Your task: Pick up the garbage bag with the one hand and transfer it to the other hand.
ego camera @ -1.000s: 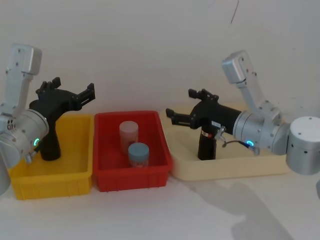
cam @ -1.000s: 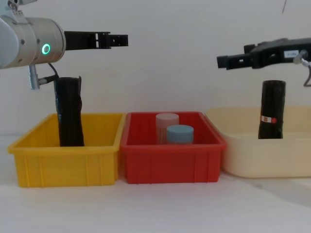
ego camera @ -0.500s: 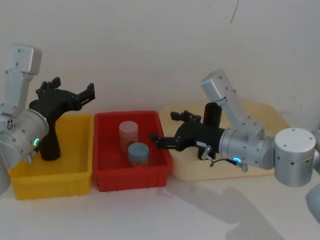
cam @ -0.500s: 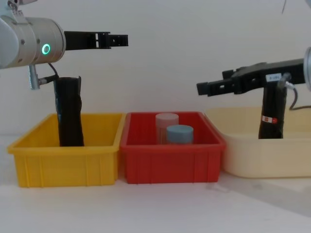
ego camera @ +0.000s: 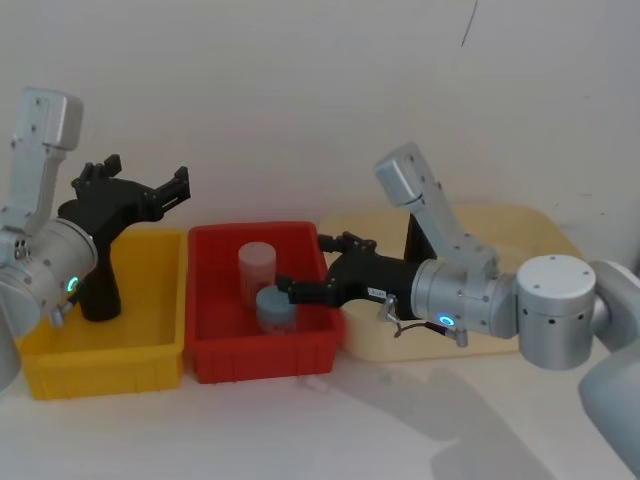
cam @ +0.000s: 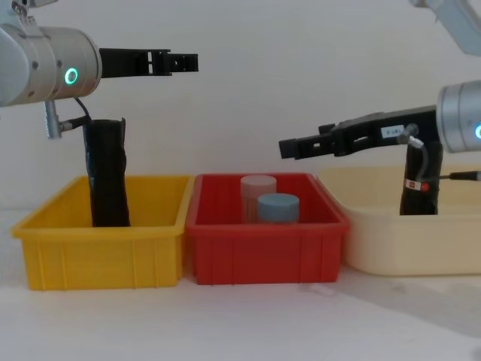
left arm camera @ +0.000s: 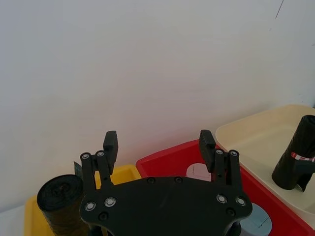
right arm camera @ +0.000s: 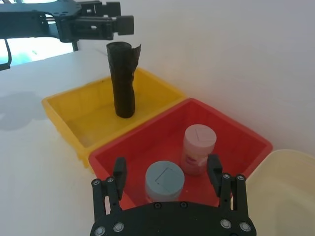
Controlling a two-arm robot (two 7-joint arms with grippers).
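Currently: left end effector [cam: 184, 62] wide open, empty, above yellow bin [cam: 98, 256]; right end effector [cam: 289, 147] open, empty, over red bin [cam: 263, 248]; garbage bag [left arm camera: 294, 164] standing in cream tray [cam: 391, 226].

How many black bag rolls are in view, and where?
2. A wrinkled roll stands upright in the yellow bin; the labelled garbage bag stands in the cream tray, partly hidden by the right arm.

Readable text: nothing is reading clearly.
Band on garbage bag [cam: 422, 198], right of the red bin [cam: 267, 244]: lettering is blurring.
Sticker on right gripper [cam: 289, 147]: too small.
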